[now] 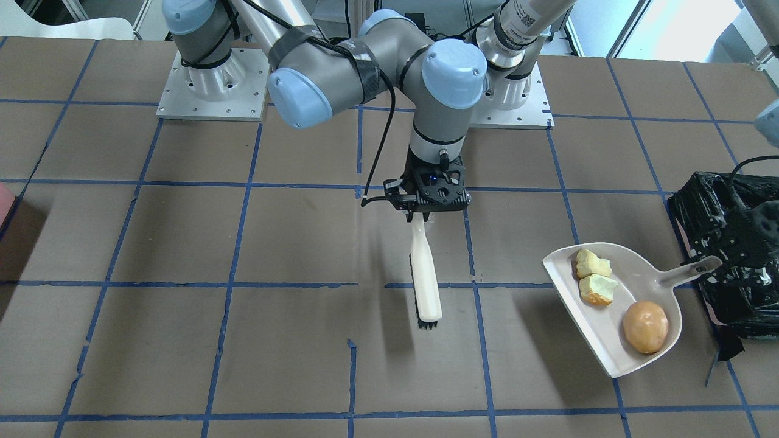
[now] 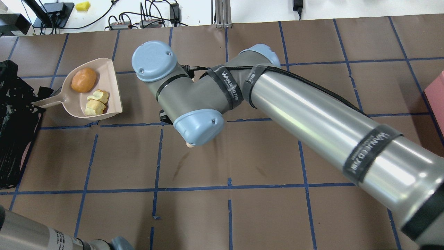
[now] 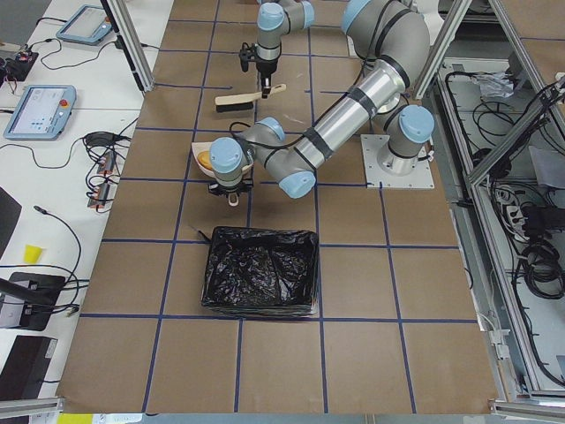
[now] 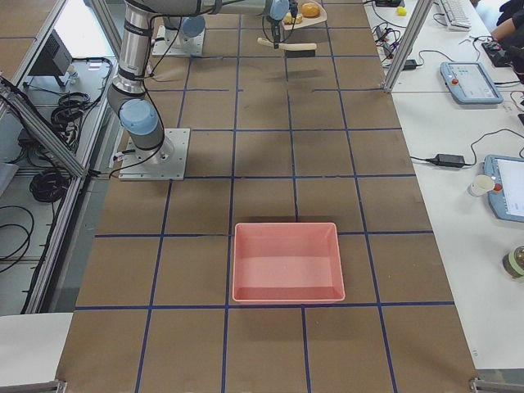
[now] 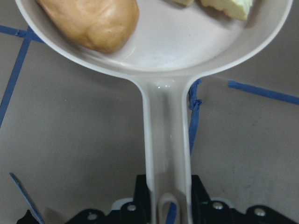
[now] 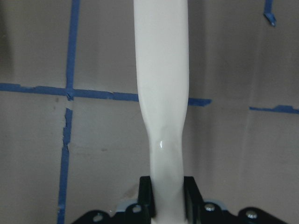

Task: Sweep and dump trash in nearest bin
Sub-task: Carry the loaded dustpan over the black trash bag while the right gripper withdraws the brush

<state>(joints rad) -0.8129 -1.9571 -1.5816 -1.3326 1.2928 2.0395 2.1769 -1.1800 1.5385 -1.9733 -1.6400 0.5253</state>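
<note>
A beige dustpan [image 1: 614, 340] holds the trash: an orange-brown potato-shaped lump [image 1: 645, 326] and two cream chunks [image 1: 592, 264] [image 1: 597, 289]. My left gripper [image 1: 715, 263] is shut on the dustpan's handle [image 5: 166, 140] and holds the pan above the table, just beside the black-lined bin [image 1: 742, 292]. The pan also shows in the overhead view [image 2: 111, 83], with the bin [image 2: 14, 146] at the left edge. My right gripper [image 1: 421, 213] is shut on the white handle [image 6: 161, 70] of a brush [image 1: 426, 286] at mid-table, bristles toward the operators' side.
A pink tray [image 4: 286, 260] sits far off toward the robot's right end of the table and shows at the edge of the overhead view [image 2: 438, 93]. Brown paper with blue tape lines [image 1: 231, 280] covers the table. The right arm's elbow [image 2: 194, 97] hangs over mid-table.
</note>
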